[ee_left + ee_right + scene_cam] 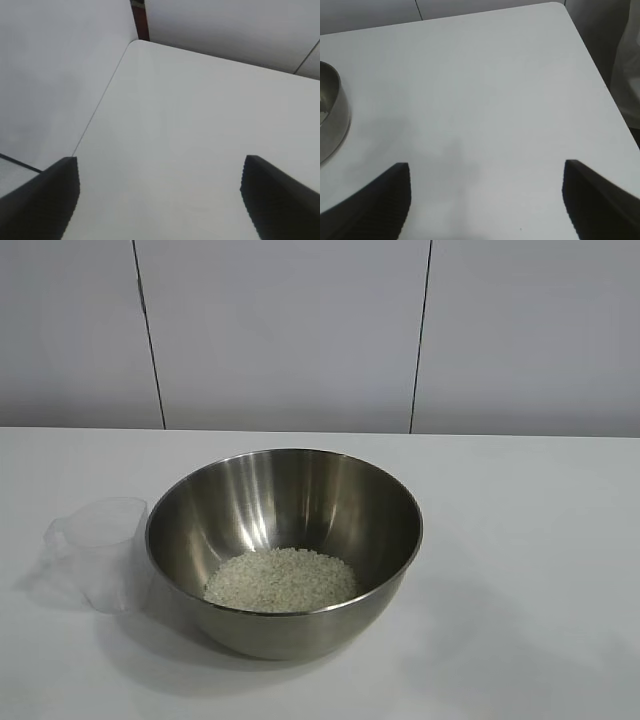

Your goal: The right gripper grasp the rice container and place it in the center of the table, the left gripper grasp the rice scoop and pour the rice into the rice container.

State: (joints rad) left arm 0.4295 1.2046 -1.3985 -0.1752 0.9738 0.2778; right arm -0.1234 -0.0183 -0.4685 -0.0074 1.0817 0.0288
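Exterior view is showing the rice container (285, 550) sitting near the middle of the table (530, 540), with the rice (282, 580) lying as a pale heap in its bottom. The rice scoop (97, 552) is standing upright just beside the bowl on the left arm's side, looking empty, its rim close to the steel wall; whether the two are touching I cannot tell. Neither arm is appearing in this view.

Left wrist view is giving us the left gripper (160, 192), fingers spread wide and holding nothing, looking down over bare tabletop toward a rounded corner, with no scoop or bowl in sight. Right wrist view is showing the right gripper (485, 195), likewise wide apart and empty, hanging over open table with the bowl's rim just peeking in at the edge of its picture.

By my reading the pour looks done and the scoop set down, so what remains is getting clear. Doing that well means carrying the left arm away high and smoothly, fingers kept apart, so nothing clips the light plastic cup and tips it against the bowl.

Around the work there is little else: pale wall panels behind, and table edges near both grippers. Nothing is standing in the way, though the scoop so close to the bowl is the one thing that could be knocked.
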